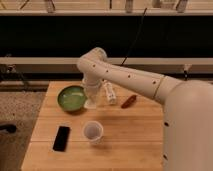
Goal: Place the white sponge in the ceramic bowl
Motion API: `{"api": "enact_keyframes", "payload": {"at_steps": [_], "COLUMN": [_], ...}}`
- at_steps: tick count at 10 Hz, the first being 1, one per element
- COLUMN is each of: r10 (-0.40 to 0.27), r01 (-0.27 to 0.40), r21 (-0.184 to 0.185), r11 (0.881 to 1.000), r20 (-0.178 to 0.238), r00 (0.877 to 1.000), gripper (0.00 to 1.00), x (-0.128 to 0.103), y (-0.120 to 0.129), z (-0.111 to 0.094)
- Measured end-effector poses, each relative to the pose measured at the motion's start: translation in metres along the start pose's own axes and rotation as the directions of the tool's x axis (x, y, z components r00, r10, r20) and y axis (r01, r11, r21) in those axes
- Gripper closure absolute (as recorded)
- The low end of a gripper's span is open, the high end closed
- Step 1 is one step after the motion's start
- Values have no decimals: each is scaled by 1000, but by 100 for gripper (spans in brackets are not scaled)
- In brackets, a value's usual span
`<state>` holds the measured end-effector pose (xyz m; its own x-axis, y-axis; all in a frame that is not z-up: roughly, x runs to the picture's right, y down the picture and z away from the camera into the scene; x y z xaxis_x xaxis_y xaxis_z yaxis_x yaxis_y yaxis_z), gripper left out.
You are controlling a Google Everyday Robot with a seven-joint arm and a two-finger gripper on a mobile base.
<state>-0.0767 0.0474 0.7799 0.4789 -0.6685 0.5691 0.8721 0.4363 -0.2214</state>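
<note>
The green ceramic bowl [60, 102] sits on the wooden table at the back left. My gripper [91, 101] hangs from the white arm just at the bowl's right rim, pointing down. A small white block, the white sponge [90, 105], shows at its tip and stays with it, well above the table beside the bowl. The gripper looks shut on it.
A longer white bar-shaped object [109, 93] lies right of the gripper, and a reddish-brown object [129, 101] further right. A whitish plastic cup [93, 131] stands in front of the gripper. A black phone [61, 138] lies at the front left. The wooden table [130, 140] ends near the phone.
</note>
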Motion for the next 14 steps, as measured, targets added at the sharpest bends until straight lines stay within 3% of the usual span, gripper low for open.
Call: {"api": "enact_keyframes", "payload": {"at_steps": [4, 14], "r10": [-43, -94], "r01": [43, 95], "r21": [-1, 13], "r11": [999, 995], "r20": [-19, -43], "r00": [999, 995], "gripper": [100, 100], "x": [-3, 9], "y": [-34, -74], "z": [9, 22]}}
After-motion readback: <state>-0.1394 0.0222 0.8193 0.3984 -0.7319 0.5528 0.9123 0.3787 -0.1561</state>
